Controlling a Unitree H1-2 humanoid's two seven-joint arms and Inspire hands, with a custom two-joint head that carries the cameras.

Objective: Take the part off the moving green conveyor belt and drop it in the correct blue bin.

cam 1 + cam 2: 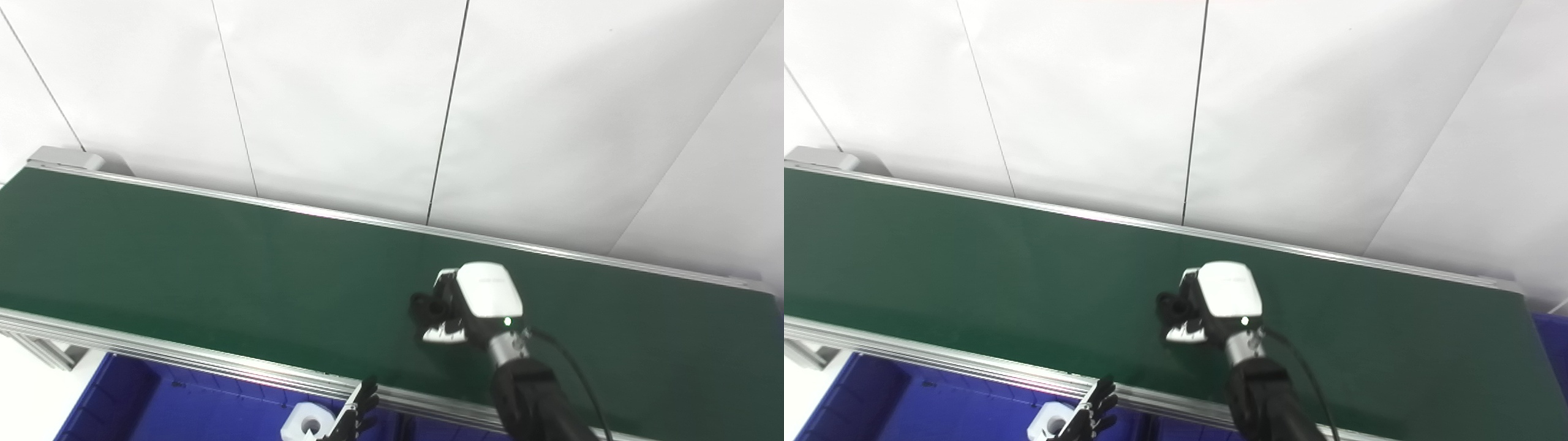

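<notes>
White wall panels are backing the green conveyor belt (184,263), mostly bare. I am seeing the right hand (471,303) curling its fingers around a dark part (422,304) mid-belt. Left hand (358,410), fingers indistinct, is hovering over the blue bin (153,401) beside a white spool (309,422).

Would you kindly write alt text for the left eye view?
The right hand reaches over the green belt, fingers curled around something dark. At the bottom edge, the left hand hovers beside a white part in a blue bin.
</notes>
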